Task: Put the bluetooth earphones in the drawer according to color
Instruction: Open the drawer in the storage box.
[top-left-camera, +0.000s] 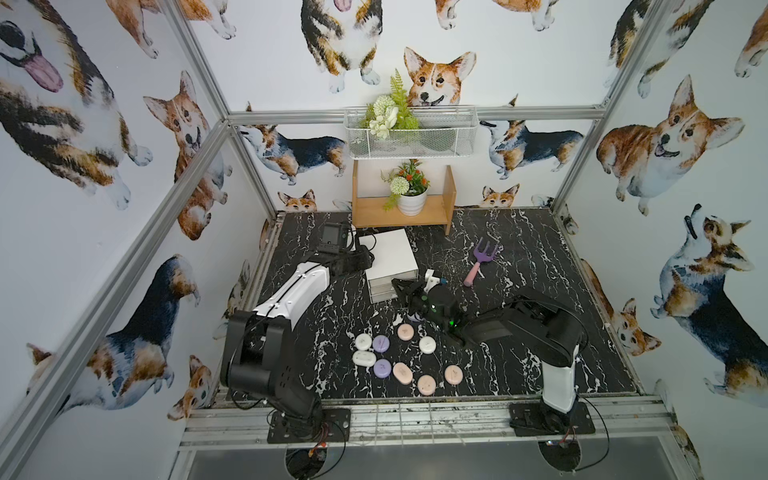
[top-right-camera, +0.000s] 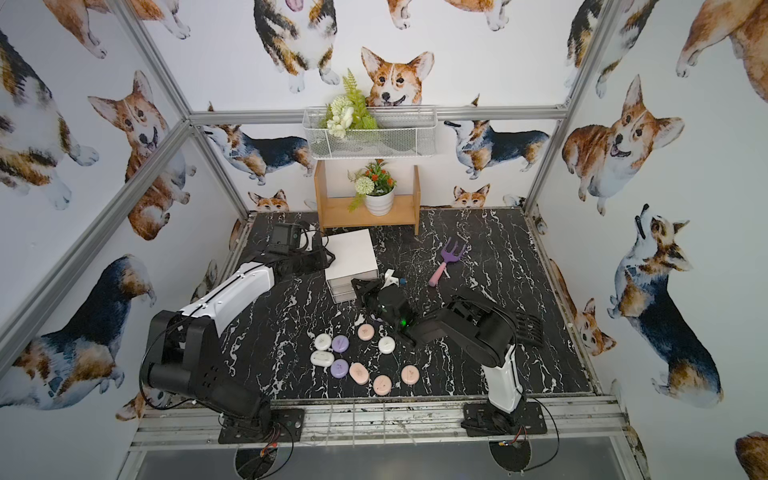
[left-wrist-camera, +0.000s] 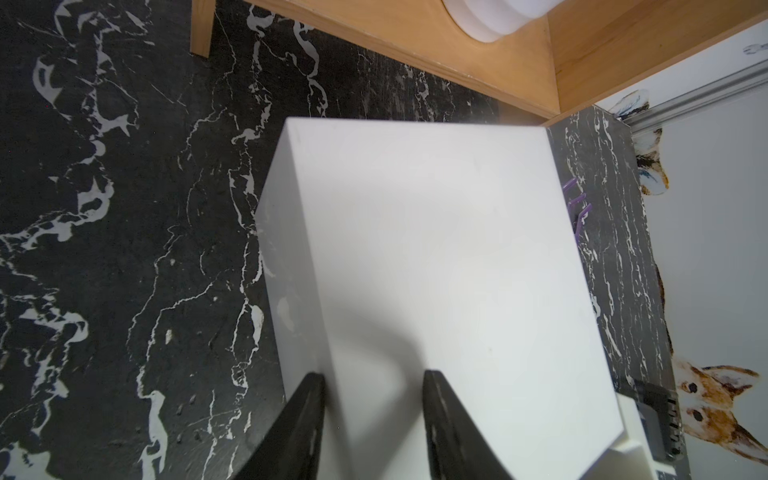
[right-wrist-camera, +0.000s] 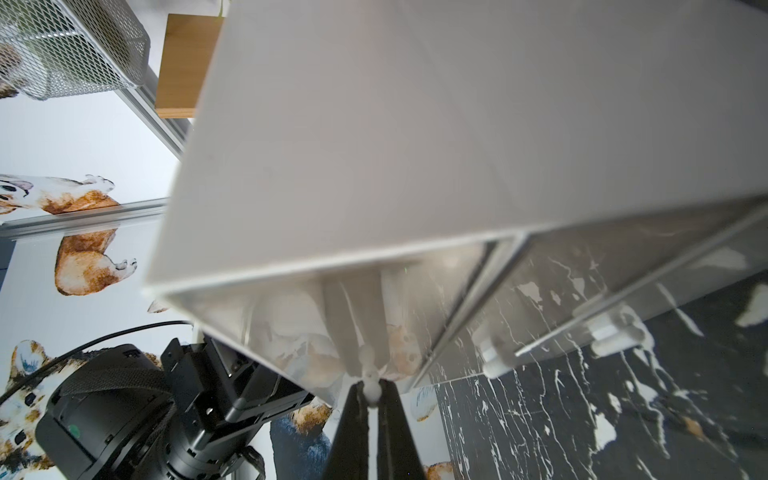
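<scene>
Several bluetooth earphones lie on the black marble table near its front: white (top-left-camera: 363, 341), purple (top-left-camera: 380, 343) and pink (top-left-camera: 402, 372) cases, shown again in a top view as white (top-right-camera: 323, 341), purple (top-right-camera: 339, 368) and pink (top-right-camera: 381, 384). Behind them stands the white drawer cabinet (top-left-camera: 388, 253) (top-right-camera: 351, 249). My left gripper (top-left-camera: 368, 259) (left-wrist-camera: 374, 378) is open at the cabinet's left side (left-wrist-camera: 436, 249). My right gripper (top-left-camera: 398, 286) (right-wrist-camera: 371, 395) is shut on the top drawer's small white handle (right-wrist-camera: 371, 384). The drawer fronts look pushed in.
A purple-and-pink toy garden fork (top-left-camera: 480, 262) lies right of the cabinet. A wooden shelf (top-left-camera: 374, 216) with a flower pot (top-left-camera: 411, 201) stands at the back wall, under a white wire basket (top-left-camera: 436, 137). Metal frame posts edge the table.
</scene>
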